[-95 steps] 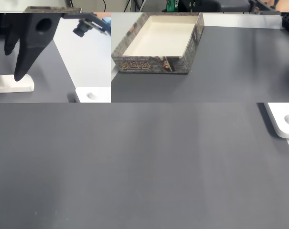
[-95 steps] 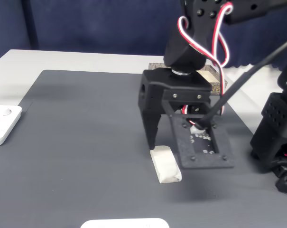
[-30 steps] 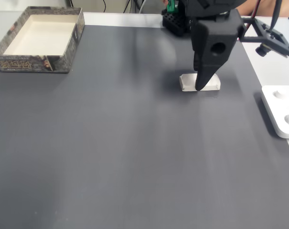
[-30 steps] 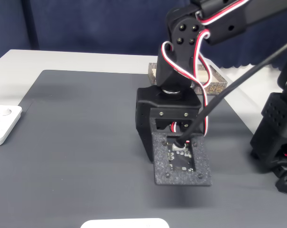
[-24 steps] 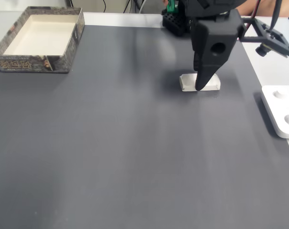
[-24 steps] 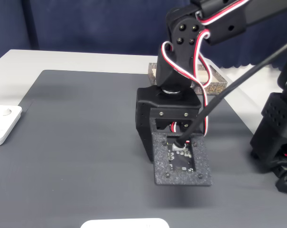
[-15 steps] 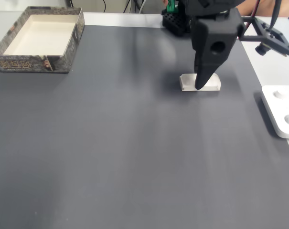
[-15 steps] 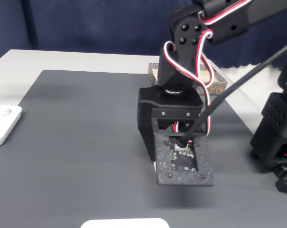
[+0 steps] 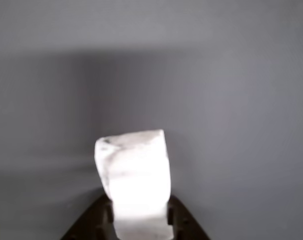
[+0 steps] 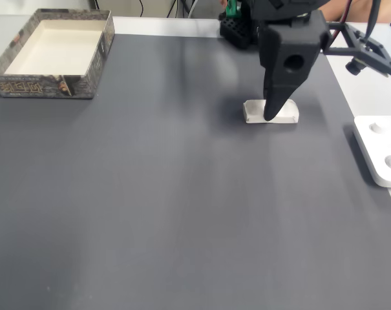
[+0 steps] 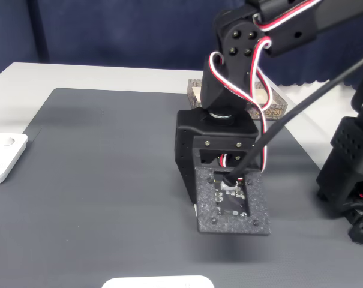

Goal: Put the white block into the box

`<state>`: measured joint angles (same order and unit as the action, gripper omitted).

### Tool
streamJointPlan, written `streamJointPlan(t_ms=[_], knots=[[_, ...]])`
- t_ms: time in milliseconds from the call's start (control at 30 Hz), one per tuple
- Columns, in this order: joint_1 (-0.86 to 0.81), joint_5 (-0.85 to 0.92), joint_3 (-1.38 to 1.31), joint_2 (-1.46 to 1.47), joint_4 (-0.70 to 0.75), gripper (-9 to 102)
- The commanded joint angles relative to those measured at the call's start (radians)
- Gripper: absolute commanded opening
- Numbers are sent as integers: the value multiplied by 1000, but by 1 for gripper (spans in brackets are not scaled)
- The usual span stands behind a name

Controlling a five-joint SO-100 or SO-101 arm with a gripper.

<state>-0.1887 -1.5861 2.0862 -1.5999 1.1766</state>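
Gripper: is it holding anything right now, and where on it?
The gripper is closed on the white block at its near end in the other view, fingers on its two long sides. The block still appears to rest on the mat.
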Motion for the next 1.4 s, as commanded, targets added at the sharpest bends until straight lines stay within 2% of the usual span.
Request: streamJointPlan(t_ms=[0,167,367,767,1033,1367], knots=[[3,40,11,15,-11,-2],[5,130,8,-43,-3,-2],[-35,179,-72,-178,127,-2],[-146,259,-201,-242,201,-2],[-299,249,-279,-221,227,-2],[-637,261,-357,-172,236,-2]])
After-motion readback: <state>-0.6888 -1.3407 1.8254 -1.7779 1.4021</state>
